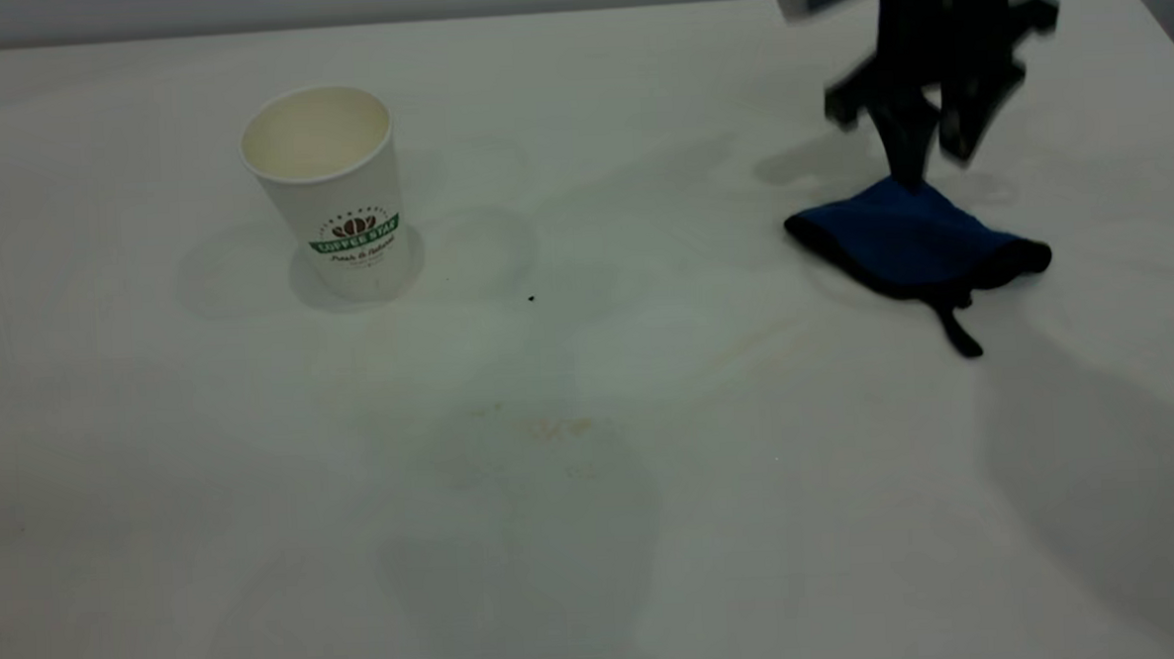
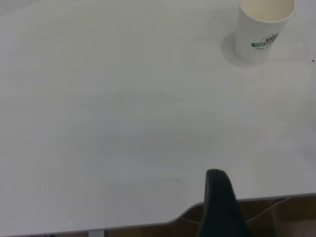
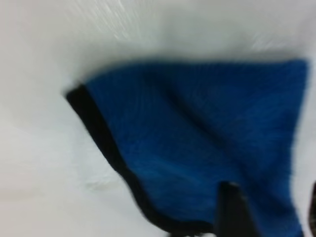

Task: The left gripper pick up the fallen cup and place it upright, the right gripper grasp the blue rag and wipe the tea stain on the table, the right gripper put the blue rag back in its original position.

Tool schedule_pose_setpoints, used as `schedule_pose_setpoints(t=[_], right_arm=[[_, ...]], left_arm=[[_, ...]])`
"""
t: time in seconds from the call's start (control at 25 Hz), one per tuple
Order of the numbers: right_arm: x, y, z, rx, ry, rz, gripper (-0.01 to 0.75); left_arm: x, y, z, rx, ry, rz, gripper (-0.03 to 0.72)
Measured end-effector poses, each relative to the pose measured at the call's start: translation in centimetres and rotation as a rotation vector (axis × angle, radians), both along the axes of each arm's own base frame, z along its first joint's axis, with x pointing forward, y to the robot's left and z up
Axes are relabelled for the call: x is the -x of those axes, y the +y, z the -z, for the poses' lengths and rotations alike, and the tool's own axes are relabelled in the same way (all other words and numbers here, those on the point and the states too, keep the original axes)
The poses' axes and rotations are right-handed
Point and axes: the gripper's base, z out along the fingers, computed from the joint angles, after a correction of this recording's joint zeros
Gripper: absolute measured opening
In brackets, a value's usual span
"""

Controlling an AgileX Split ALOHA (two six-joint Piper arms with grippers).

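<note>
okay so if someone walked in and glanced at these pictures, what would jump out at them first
Probably the blue rag, a dark patch on the white table at the right, with the right gripper just above it, one finger at its raised peak. Next, the cup standing upright at the left. A faint amber tea stain shows near the middle.
</note>
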Motion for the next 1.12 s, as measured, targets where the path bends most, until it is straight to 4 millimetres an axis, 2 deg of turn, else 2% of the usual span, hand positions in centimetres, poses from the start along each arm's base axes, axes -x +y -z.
schedule_pose_setpoints(t=[0.12, 0.2, 0.32, 0.4, 0.48, 0.64, 0.92, 1.12], right_arm=[[0.5, 0.6, -5.0, -0.005, -0.029, -0.004, 0.576], [1.4, 0.6, -8.8, -0.002, -0.031, 0.001, 0.599], [3.7, -0.1, -13.7, -0.002, -0.031, 0.021, 0.586], [5.9, -0.8, -16.2, -0.009, -0.046, 0.035, 0.564], [8.9, -1.9, -18.3, -0.012, -0.05, 0.052, 0.554], [15.4, -4.0, -20.1, -0.009, -0.032, 0.088, 0.548], [25.5, -8.3, -19.9, -0.007, -0.014, 0.165, 0.546], [32.4, -10.6, -19.8, -0.052, -0.124, 0.211, 0.546]], left_arm=[[0.0, 0.0, 0.0, 0.0, 0.0, 0.0, 0.523], [0.0, 0.0, 0.0, 0.0, 0.0, 0.0, 0.523], [0.0, 0.0, 0.0, 0.0, 0.0, 0.0, 0.523], [0.0, 0.0, 0.0, 0.0, 0.0, 0.0, 0.523], [0.0, 0.0, 0.0, 0.0, 0.0, 0.0, 0.523], [0.0, 0.0, 0.0, 0.0, 0.0, 0.0, 0.523], [0.0, 0.0, 0.0, 0.0, 0.0, 0.0, 0.523], [0.0, 0.0, 0.0, 0.0, 0.0, 0.0, 0.523]])
